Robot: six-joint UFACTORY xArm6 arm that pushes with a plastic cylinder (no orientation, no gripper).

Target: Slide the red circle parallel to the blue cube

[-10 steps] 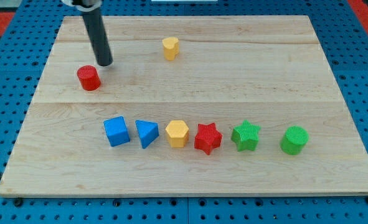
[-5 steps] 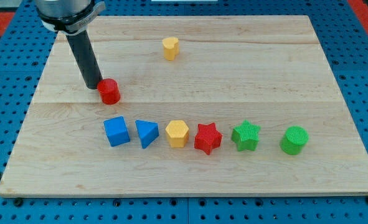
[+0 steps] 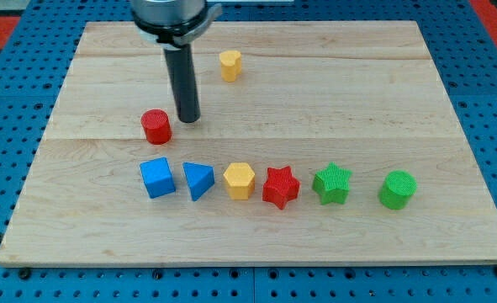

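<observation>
The red circle [image 3: 156, 126], a short red cylinder, stands on the wooden board [image 3: 315, 101] left of centre. The blue cube [image 3: 157, 178] sits directly below it in the view, at the left end of a row of blocks. My tip [image 3: 188, 118] is on the board just to the right of the red circle and slightly above it, a small gap apart. The dark rod rises from there to the view's top.
The row runs rightwards from the blue cube: a blue triangle [image 3: 198, 180], a yellow hexagon [image 3: 240, 180], a red star [image 3: 281, 187], a green star [image 3: 332, 183], a green circle [image 3: 398, 189]. Another yellow block [image 3: 229, 65] sits near the top centre.
The red circle moved right and a little down, from the far left to above the blue cube. My tip went from its left side to its right side.
</observation>
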